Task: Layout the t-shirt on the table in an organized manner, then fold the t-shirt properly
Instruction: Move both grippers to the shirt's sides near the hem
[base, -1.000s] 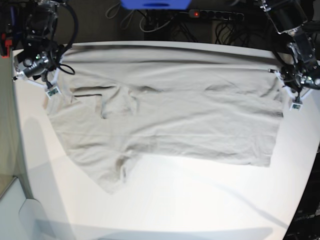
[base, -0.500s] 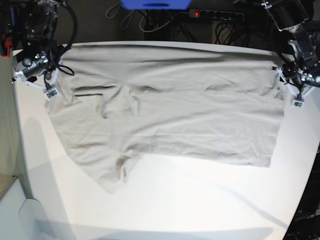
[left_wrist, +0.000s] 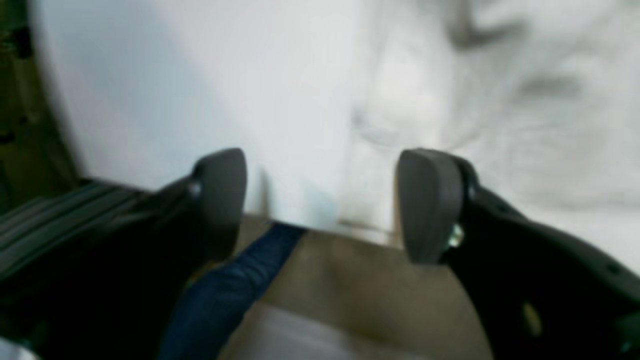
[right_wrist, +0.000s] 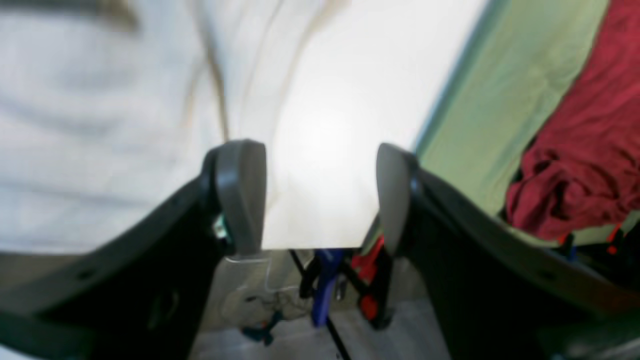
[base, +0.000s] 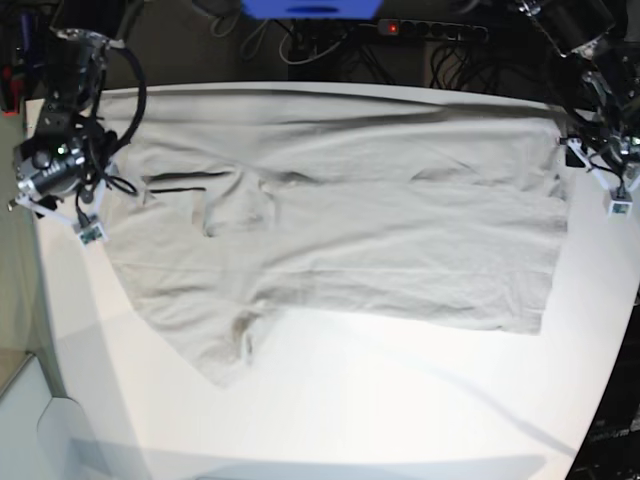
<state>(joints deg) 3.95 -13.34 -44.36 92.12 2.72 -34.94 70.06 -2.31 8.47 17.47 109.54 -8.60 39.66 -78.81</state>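
Both grippers have backed off the cloth since 1 second ago: the right gripper (base: 88, 232) now sits lower at the base view's left edge, the left gripper (base: 618, 203) further out at its right edge. Each stands wide, holding nothing. Spread mostly flat, the t-shirt (base: 340, 220) covers the upper half of the table (base: 400, 410), with 1 sleeve angled toward lower left. Smoothing that sleeve and the neck creases first would likely give straighter folds; regrasping near the corners seems wise.
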